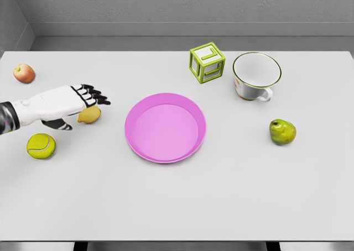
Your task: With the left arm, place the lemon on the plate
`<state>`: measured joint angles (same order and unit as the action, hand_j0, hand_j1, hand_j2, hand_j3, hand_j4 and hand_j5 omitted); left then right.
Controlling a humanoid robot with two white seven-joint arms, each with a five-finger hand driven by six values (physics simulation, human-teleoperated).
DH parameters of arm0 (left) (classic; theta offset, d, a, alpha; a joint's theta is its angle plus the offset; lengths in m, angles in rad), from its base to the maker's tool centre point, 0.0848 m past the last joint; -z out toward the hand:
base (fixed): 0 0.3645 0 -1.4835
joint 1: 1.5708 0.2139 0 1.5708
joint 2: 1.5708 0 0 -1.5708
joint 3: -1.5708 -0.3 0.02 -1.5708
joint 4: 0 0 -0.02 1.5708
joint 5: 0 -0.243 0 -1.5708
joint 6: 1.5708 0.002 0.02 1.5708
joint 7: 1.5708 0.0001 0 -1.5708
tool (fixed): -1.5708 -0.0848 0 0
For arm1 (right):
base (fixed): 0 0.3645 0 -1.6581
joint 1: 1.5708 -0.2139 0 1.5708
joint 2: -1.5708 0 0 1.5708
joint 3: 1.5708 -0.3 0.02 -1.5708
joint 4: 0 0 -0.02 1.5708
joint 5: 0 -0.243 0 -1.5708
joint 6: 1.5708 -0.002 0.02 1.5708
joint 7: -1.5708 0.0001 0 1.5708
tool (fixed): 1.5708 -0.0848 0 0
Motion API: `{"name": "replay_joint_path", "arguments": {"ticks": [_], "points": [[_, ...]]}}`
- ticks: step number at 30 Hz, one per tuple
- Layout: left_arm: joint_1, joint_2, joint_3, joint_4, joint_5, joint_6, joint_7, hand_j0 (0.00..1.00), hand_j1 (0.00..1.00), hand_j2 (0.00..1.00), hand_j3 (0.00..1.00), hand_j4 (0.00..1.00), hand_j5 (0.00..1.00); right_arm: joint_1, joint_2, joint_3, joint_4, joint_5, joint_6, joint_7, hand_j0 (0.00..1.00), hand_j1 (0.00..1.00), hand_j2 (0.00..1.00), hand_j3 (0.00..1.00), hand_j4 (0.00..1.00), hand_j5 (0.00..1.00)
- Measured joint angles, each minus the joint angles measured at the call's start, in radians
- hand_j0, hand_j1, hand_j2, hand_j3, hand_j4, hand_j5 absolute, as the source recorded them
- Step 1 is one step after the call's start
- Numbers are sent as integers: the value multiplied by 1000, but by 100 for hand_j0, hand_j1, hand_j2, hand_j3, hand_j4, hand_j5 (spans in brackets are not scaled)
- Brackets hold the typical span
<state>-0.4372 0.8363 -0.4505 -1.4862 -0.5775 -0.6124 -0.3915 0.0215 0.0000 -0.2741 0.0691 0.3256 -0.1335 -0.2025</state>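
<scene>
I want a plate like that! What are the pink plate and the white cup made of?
The pink plate looks like plastic: one flat, even colour with a soft matte sheen. The white cup looks like glazed ceramic: glossy, with a thin dark-gold rim line. As a render, neither is certain.

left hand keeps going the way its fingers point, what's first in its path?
Likely the round pink plate. The white left hand sits over the small yellow lemon, its black fingertips aimed right and slightly down the picture, toward the plate's near rim. Height above the white table is unclear, so it might pass over.
</scene>
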Motion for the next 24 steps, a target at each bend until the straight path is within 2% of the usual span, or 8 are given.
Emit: {"name": "replay_joint_path", "arguments": {"ticks": [6, 12, 24], "points": [[-23, -40, -22, 78, -5, 0, -4, 100, 100, 100, 100, 100, 100, 0, 0, 0, 0, 0, 0, 0, 100, 100, 100, 100, 100, 100], [-45, -59, -52, 107, -4, 0, -15, 100, 100, 100, 100, 100, 100, 0, 0, 0, 0, 0, 0, 0, 100, 100, 100, 100, 100, 100], [-51, -68, -58, 135, -8, 0, -30, 100, 100, 100, 100, 100, 100, 0, 0, 0, 0, 0, 0, 0, 100, 100, 100, 100, 100, 100]]}}
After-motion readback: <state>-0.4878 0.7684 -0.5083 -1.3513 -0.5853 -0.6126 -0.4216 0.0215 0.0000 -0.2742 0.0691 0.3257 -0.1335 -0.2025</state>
